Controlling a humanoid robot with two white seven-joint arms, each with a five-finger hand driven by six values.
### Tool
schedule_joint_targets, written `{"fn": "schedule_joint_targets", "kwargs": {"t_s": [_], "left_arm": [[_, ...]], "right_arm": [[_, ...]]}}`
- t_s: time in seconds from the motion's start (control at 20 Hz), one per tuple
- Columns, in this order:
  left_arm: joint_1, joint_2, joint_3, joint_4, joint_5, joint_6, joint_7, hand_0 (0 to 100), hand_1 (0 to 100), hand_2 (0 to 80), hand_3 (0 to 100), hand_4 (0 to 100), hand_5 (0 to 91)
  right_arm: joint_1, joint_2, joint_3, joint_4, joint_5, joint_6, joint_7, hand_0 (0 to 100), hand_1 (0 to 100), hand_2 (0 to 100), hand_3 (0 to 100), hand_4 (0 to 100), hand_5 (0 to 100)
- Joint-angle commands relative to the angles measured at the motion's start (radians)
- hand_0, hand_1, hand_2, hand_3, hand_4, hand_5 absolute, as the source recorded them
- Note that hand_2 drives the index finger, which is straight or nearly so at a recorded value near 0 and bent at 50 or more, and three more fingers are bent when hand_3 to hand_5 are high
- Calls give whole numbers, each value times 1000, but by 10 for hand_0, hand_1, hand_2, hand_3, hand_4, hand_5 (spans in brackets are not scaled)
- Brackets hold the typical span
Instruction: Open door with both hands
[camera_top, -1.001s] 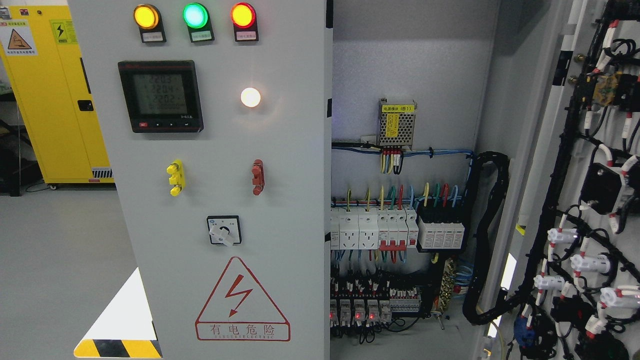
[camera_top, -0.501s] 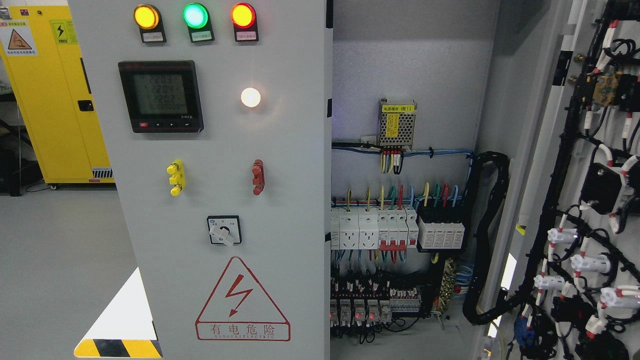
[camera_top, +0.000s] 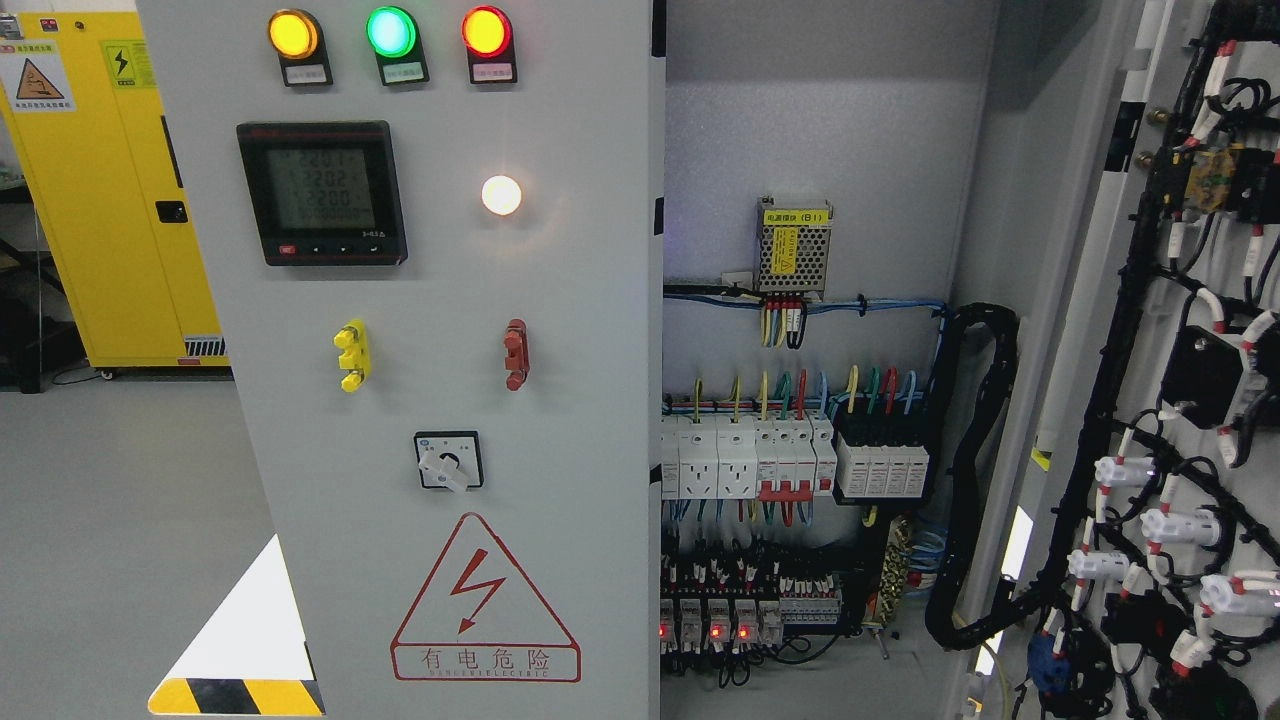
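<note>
So the big grey electrical cabinet fills most of the head view. Its left door (camera_top: 420, 400) sits shut, face on, and the right door (camera_top: 1180, 400) is swung wide open at the right edge, showing its wired back side. Between them you look straight into the cabinet interior (camera_top: 830, 150), with breakers (camera_top: 745, 458) in a row and a small power supply (camera_top: 795, 245) above them.

Neither robot hand is in the picture, so I can't tell whether the fingers are loose, curled or holding anything.

Handling guess: these are sheet steel doors, stiff and fairly heavy, more so with all the gear bolted on. They should swing on hinges rather than flex. The painted face looks slick, so I'd go for the free vertical edge of the left door next to the opening, not the front. Definitely avoid the meter (camera_top: 322, 193), the rotary switch (camera_top: 448, 461) and the three lamps (camera_top: 390, 32) up top.

Hard to make out: no proper handle or latch visible on the left door, hinges are out of sight, and the right door is cut off by the frame. A yellow cabinet (camera_top: 110, 190) stands behind on the left.
</note>
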Motion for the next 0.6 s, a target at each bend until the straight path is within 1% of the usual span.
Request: {"fn": "schedule_joint_targets", "kwargs": {"t_s": [0.0, 0.25, 0.35, 0.4, 0.5, 0.55], "left_arm": [[-5, -19, 4, 123, -9, -1, 28, 120, 556, 0, 0, 0, 0], [-5, -19, 9, 119, -6, -2, 21, 120, 556, 0, 0, 0, 0], [-5, -21, 22, 112, 6, -2, 12, 120, 556, 0, 0, 0, 0], [-5, -24, 39, 112, 6, -2, 4, 120, 556, 0, 0, 0, 0], [-5, -32, 51, 112, 5, -2, 2, 120, 556, 0, 0, 0, 0], [-5, -32, 48, 112, -1, -4, 2, 120, 556, 0, 0, 0, 0]], "right_arm": [[7, 5, 0, 3, 0, 0, -1, 0, 500, 40, 0, 0, 0], [15, 5, 2, -60, 9, -2, -1, 0, 500, 40, 0, 0, 0], [16, 5, 3, -116, 9, -2, -1, 0, 500, 40, 0, 0, 0], [27, 5, 2, -165, 8, -2, -1, 0, 500, 40, 0, 0, 0], [75, 5, 0, -306, 5, -3, -1, 0, 500, 40, 0, 0, 0], [111, 5, -1, -418, 5, -5, -1, 0, 500, 40, 0, 0, 0]]}}
